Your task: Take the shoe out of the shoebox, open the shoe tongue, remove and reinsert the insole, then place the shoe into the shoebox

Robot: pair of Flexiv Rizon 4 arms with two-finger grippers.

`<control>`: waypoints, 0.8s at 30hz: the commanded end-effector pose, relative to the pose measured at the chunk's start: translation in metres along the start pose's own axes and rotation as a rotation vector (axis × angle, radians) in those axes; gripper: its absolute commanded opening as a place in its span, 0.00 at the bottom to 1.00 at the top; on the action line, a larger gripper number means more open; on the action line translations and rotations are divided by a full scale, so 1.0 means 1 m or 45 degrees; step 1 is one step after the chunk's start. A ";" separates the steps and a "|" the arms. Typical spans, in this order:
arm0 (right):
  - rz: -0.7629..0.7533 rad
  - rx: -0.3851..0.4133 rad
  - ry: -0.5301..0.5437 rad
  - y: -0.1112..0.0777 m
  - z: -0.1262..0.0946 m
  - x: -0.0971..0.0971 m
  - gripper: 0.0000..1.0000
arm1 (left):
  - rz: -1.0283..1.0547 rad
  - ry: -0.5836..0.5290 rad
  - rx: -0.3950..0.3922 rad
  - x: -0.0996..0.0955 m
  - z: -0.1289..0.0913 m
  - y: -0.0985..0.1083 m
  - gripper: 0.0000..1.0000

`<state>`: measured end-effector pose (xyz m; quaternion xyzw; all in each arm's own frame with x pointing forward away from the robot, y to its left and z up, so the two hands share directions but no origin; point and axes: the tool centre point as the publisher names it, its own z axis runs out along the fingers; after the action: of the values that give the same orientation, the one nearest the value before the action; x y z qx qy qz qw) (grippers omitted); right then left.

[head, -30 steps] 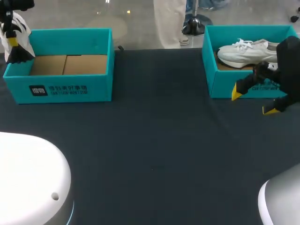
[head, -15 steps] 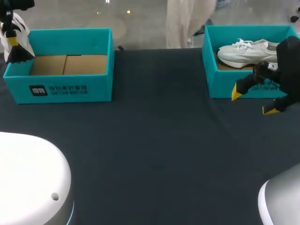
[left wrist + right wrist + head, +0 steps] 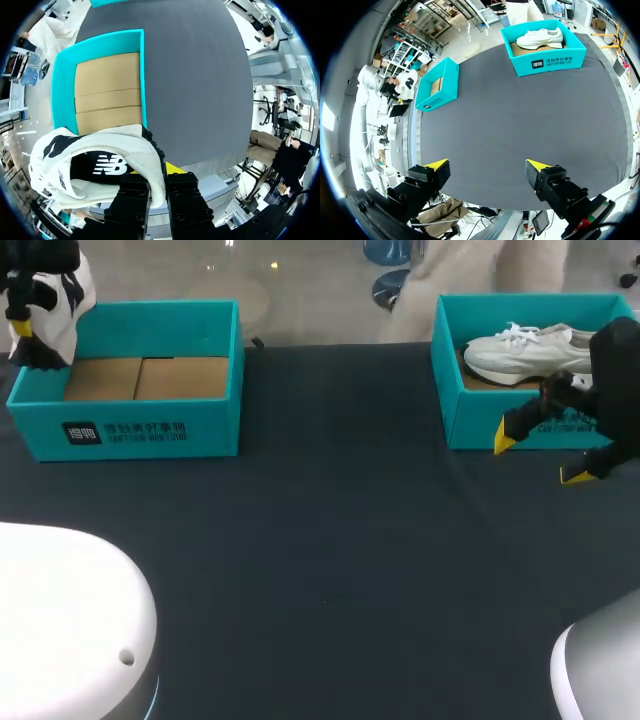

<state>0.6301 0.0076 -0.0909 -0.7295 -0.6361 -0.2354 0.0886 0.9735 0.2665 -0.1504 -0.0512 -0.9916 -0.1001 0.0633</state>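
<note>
Aloft, 1 shoe [image 3: 125, 142] is held over a corner of the left shoebox [image 3: 125, 430], pinched narrowly at its collar by the left gripper [image 3: 157, 172].
A firm clamp is advised while the shoe is carried over the box wall and lowered sole-down into the box. The right gripper [image 3: 538, 460] is spread wide and empty before the right shoebox [image 3: 480, 425], where a 2nd shoe [image 3: 525, 348] lies.
</note>
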 end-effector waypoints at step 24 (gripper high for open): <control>0.001 0.009 -0.006 0.003 0.000 0.002 1.00 | 1.703 -0.142 -0.220 0.014 0.029 0.020 0.00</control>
<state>0.6301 0.0076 -0.0908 -0.7295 -0.6361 -0.2353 0.0886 0.9626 0.2934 -0.1733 -0.4442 -0.8915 -0.0797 0.0389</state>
